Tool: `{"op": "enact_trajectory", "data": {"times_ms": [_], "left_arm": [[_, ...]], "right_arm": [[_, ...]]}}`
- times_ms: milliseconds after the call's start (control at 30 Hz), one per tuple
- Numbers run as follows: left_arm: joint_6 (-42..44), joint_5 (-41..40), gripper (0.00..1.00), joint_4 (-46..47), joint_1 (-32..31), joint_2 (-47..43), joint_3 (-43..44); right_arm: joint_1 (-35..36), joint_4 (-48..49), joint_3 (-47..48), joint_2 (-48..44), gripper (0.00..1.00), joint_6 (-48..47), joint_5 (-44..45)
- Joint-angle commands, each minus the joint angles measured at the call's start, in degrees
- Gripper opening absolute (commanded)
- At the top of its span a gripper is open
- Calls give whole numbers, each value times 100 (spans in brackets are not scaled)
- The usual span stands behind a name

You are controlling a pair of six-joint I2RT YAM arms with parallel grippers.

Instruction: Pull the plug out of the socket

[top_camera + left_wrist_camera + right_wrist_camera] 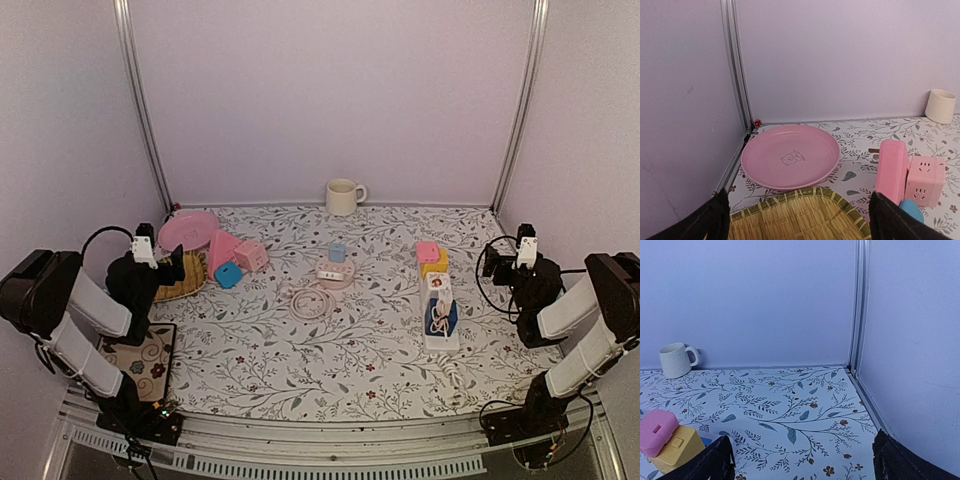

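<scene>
Plug (437, 284), white, sits on the far end of a white power strip (440, 338) that lies lengthwise on the right half of the bench (380, 350). A blue item with a bundle of white cord (441, 316) rests on the middle of the strip. More white cable (455, 375) trails off its near end. How deep the plug is seated cannot be told at this size.

A second unit stands at bench centre: a round pink socket (335, 272) with a white piece on top, a small blue cube (337, 250) just behind it and a coil of white cable (312, 302) beside it.

Left hand (178, 268): fully spread, holding nothing, well apart from the power strip. It hangs over a woven bamboo tray (805, 212). The wrist view shows a pink plate (790, 157) beyond the tray, with a flat pink block (891, 170) and a pink socket cube (926, 181) to its right.

Right hand (490, 262): fully spread, holding nothing. It is raised at the right edge of the bench, near the strip but not touching it. Its wrist view shows a pink piece (656, 430) on a yellow block (681, 449) at lower left.

A cream mug (343, 197) stands against the back wall. A flowered mat (140, 352) lies below the left arm.
</scene>
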Motion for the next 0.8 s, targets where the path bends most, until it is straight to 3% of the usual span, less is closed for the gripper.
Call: {"op": "enact_trajectory", "data": {"times_ms": [0, 600, 667, 767], "left_arm": [[-4, 40, 97, -1, 56, -22, 74], [-3, -2, 97, 18, 55, -35, 69], [-60, -313, 97, -437, 7, -236, 281], [-158, -517, 97, -2257, 4, -563, 1210]], "right_arm": [[-38, 31, 74, 41, 99, 81, -56], [-36, 15, 81, 2, 99, 68, -110], [-38, -379, 213, -152, 99, 14, -237], [-30, -1971, 883, -660, 99, -41, -369]]}}
